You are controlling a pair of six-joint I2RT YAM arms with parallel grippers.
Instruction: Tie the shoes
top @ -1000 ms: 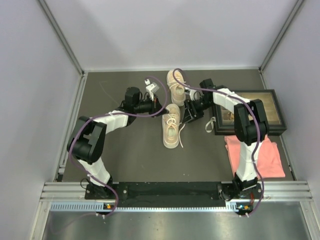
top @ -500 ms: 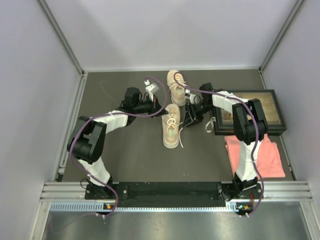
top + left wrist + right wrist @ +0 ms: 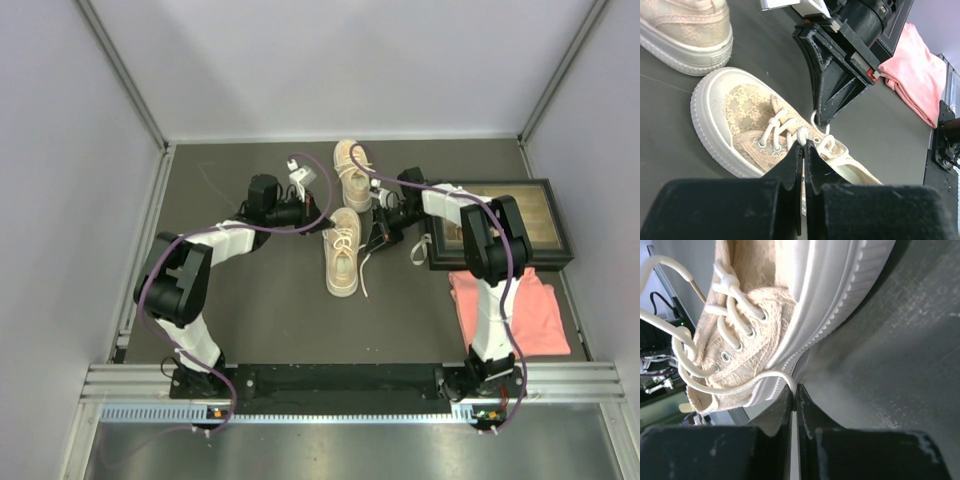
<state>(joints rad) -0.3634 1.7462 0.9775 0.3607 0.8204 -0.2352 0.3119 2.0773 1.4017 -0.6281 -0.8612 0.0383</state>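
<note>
The shoes are set toward the middle of the table's [image 3: 250, 320] back edge. The far shoe [image 3: 352, 172] lies closest to that edge and the near shoe [image 3: 341, 258] just in front of it. All the work is gathered on the near shoe. The left gripper [image 3: 804, 145] is seen clenched on a lace [image 3: 802, 134] just above the upper eyelets. The right gripper [image 3: 793, 390] is clenched on a lace strand [image 3: 740, 386] where it drops beside the pale sole.

Several risks can be judged from here:
- Both pinches are taken at the very fingertips, so a thin lace could be lost if it is drawn at an angle.
- The shoe is held down by nothing, so it may be dragged or tipped rather than tightened if one side is pulled harder.
- The two sets of fingers are on either side of the near shoe, and contact between them could be caused by a crossing move.
- A slack strand could be snagged on the picture frame [image 3: 545, 215] toward the right edge, with the pink cloth [image 3: 520, 320] in front of it
</note>
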